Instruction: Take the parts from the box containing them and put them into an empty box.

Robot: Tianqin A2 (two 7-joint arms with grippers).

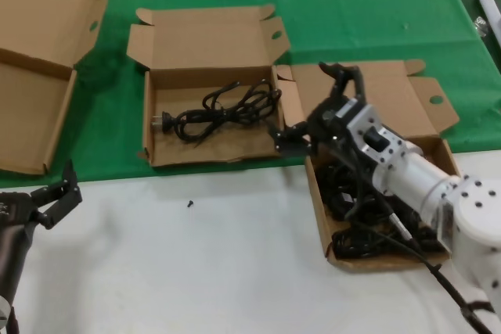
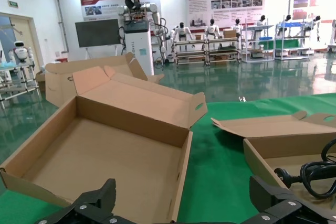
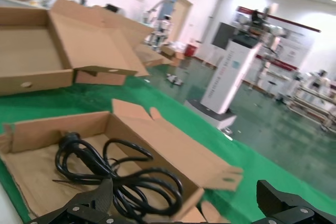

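The right box (image 1: 427,127) holds a pile of several black cables (image 1: 352,217). The middle box (image 1: 168,150), with splayed flaps, holds one black coiled cable (image 1: 223,111); this box (image 3: 173,150) and its cable (image 3: 105,169) also show in the right wrist view. My right gripper (image 1: 307,105) is open and empty. It hovers over the edge between the two boxes, above the pile box's far left corner. Its fingertips (image 3: 100,198) frame the middle box's corner. My left gripper (image 1: 59,193) is open and empty, parked low at the front left over the white table.
A bigger cardboard box (image 1: 35,76) with a slanting lid lies at the far left on the green cloth (image 1: 352,5); it also shows in the left wrist view (image 2: 105,140). A small black speck (image 1: 189,204) lies on the white table (image 1: 196,271) in front.
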